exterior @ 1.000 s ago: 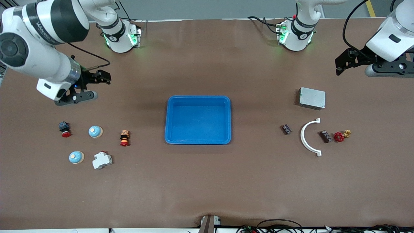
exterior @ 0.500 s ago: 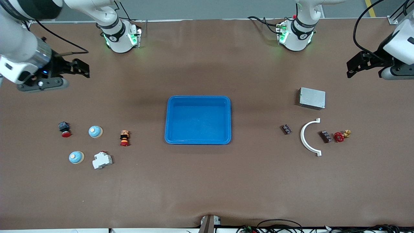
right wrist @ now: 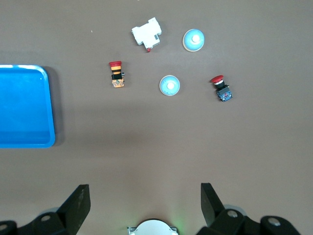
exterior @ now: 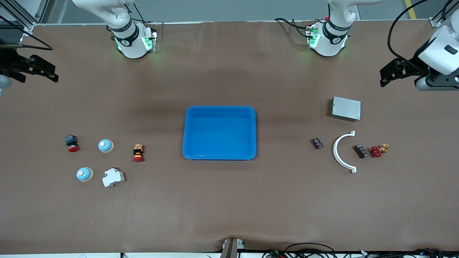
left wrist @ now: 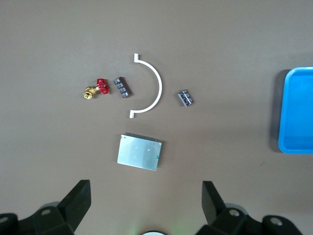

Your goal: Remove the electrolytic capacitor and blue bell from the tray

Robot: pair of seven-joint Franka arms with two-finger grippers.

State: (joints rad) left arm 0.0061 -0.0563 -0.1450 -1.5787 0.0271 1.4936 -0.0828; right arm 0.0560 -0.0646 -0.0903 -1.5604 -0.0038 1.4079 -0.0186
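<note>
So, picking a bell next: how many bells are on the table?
2: one bell between the two red push buttons, the other bell nearer the front camera, beside the white breaker.

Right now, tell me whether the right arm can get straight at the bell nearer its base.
Probably yes: the right gripper is open and empty, and that bell sits apart from the push buttons beside it, nothing over it.

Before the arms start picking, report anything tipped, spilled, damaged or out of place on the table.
Nothing stands out. The blue tray sits square and holds nothing. Both bells, both small dark components and the other parts lie apart, intact. The left gripper and right gripper hang open, holding nothing.
</note>
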